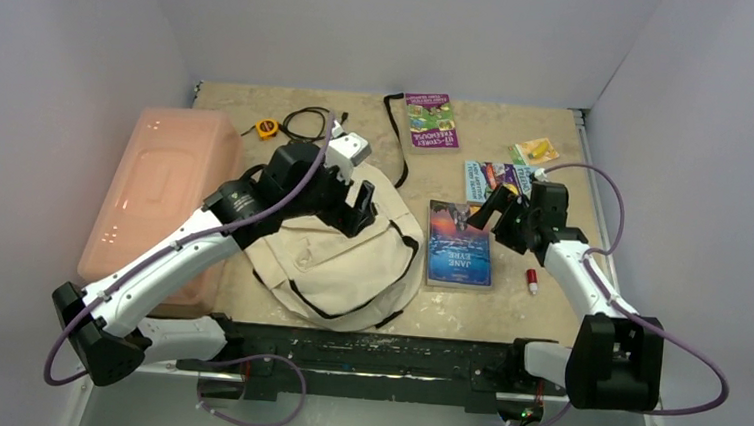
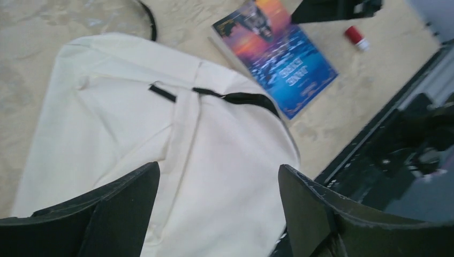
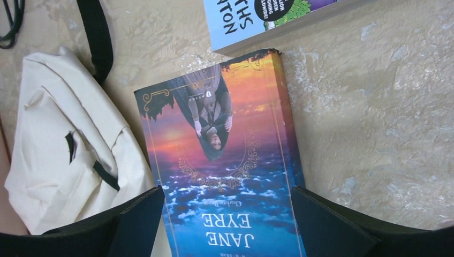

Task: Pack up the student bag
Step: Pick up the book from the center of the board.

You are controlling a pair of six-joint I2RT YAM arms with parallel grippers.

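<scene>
The student bag, a beige canvas backpack with black straps, lies flat at the front middle of the table. My left gripper hovers open over its upper part; in the left wrist view only cream cloth lies between the fingers. A "Jane Eyre" book lies just right of the bag. My right gripper is open above its far end; in the right wrist view the fingers stand on either side of the cover. I cannot tell if they touch it.
A large pink bin stands at the left. A purple book, a black cable and a tape measure lie at the back. Another book, a yellow packet and a small red item lie on the right.
</scene>
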